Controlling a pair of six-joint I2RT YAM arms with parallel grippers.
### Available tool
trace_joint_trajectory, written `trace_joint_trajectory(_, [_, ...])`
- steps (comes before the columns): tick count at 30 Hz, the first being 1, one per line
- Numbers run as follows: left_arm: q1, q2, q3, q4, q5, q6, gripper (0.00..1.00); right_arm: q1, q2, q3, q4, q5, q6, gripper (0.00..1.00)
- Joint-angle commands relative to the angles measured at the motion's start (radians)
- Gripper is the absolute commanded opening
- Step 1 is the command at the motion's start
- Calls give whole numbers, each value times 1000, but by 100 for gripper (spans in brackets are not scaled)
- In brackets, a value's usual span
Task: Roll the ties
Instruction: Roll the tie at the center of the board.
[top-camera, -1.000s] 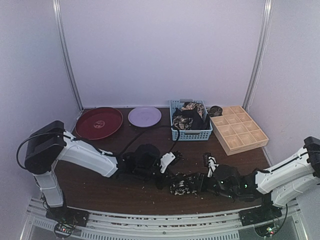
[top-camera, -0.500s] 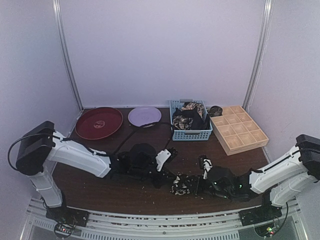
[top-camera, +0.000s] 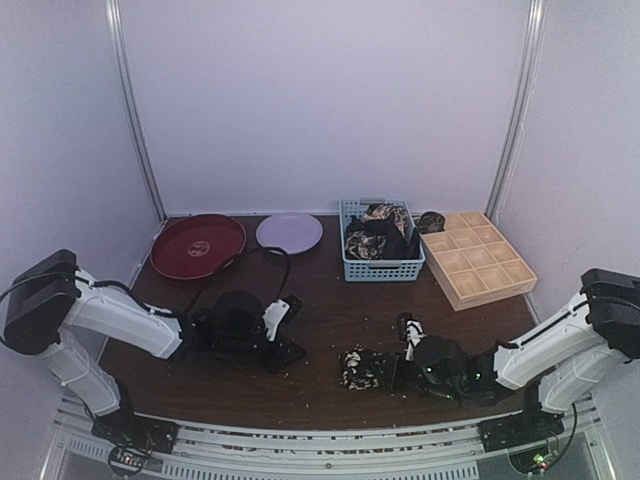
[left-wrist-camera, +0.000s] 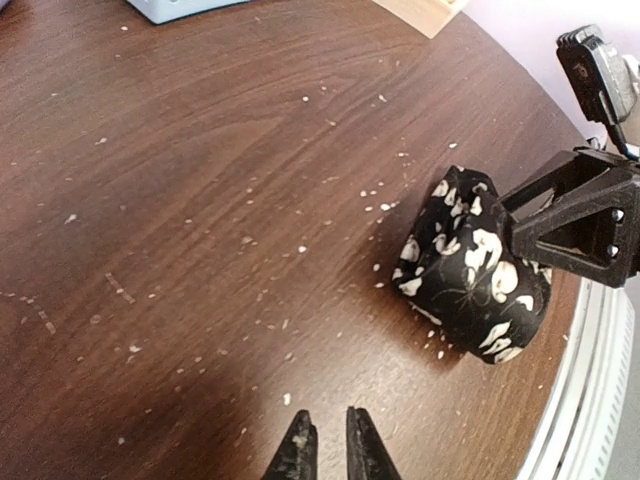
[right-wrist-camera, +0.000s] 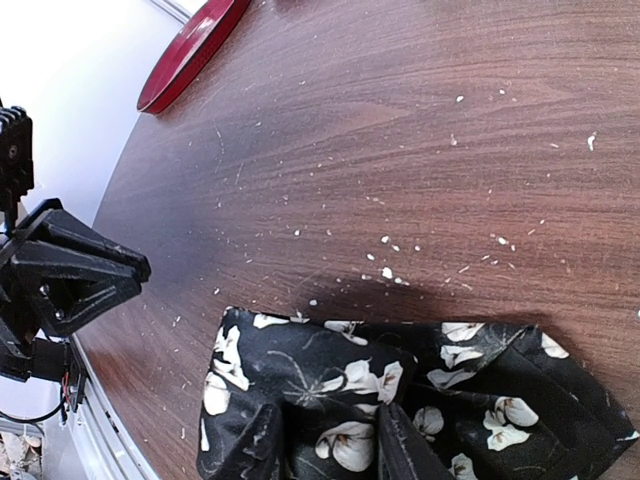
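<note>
Left gripper (left-wrist-camera: 328, 447) pulled back leftward, now well apart from tie (left-wrist-camera: 470, 270); its fingers almost touching, slim gap, nothing held; right gripper (right-wrist-camera: 325, 440) clamps bunched tie, fabric between fingers; tie lies on table (left-wrist-camera: 180, 200) near front edge; other ties (top-camera: 378, 232) in blue basket (top-camera: 383, 270).

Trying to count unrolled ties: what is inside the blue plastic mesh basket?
The blue plastic mesh basket holds a heap of black floral-print fabric ties. Their number cannot be told: the top folds and the walls cover whatever lies lower.
</note>
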Motion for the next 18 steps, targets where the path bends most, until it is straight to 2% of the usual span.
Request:
trace_joint_trajectory(1, [-22,68,11,147,57,-35,11,1,10,-12,-87,25,-10,32])
trace_joint_trajectory(8, [-65,221,102,195,109,-59,6,0,-3,-45,-88,32,-2,31])
trace_joint_trajectory(18, [-79,323,189,254,187,-79,4,-1,-51,-61,-103,46,-21,33])
